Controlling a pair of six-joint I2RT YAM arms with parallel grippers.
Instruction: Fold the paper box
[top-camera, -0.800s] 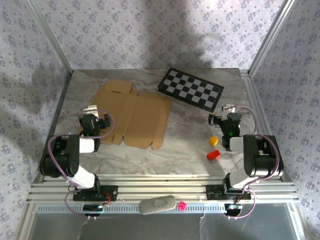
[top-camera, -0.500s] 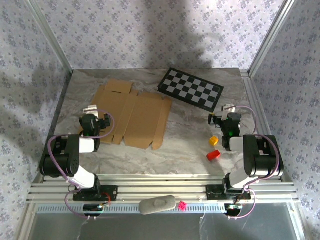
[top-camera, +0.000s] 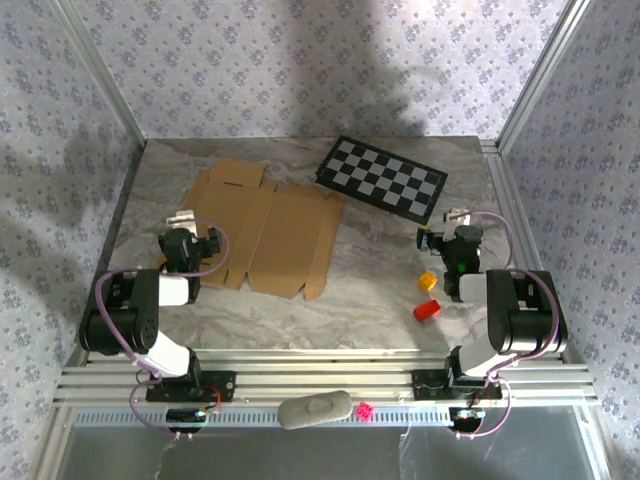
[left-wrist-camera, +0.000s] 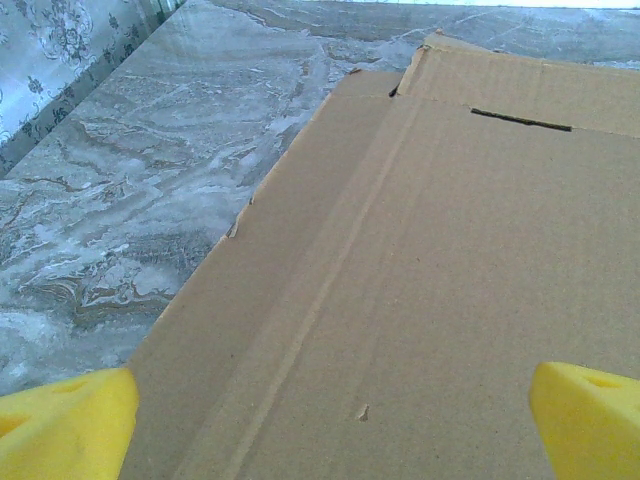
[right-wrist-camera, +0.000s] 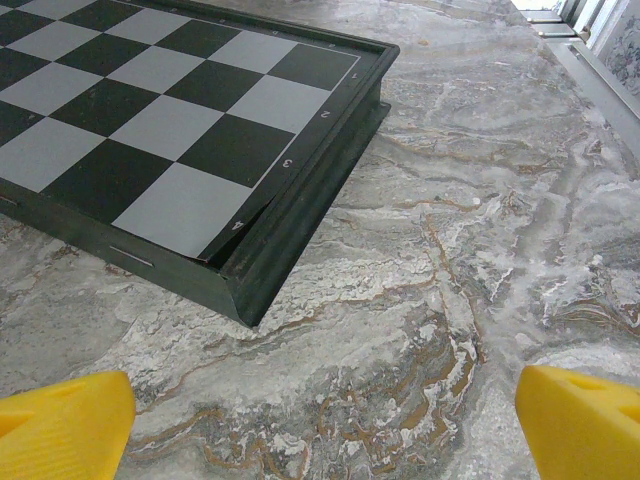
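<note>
The paper box (top-camera: 262, 225) lies unfolded and flat on the marble table, left of the middle: a brown die-cut cardboard sheet with creases and flaps. Its surface (left-wrist-camera: 440, 260) spreads out under the left wrist camera, a slot cut near its far edge. My left gripper (top-camera: 187, 232) hovers at the sheet's near left corner, open; its yellow fingertips (left-wrist-camera: 65, 425) stand wide apart over the cardboard with nothing between them. My right gripper (top-camera: 452, 232) is open over bare table at the right, its yellow fingertips (right-wrist-camera: 60, 418) far apart, well away from the box.
A black-and-white checkered board (top-camera: 381, 178) lies at the back right, its near corner (right-wrist-camera: 235, 290) just ahead of the right gripper. A yellow block (top-camera: 427, 281) and a red block (top-camera: 427, 309) sit beside the right arm. Patterned walls and metal frame rails close in the table.
</note>
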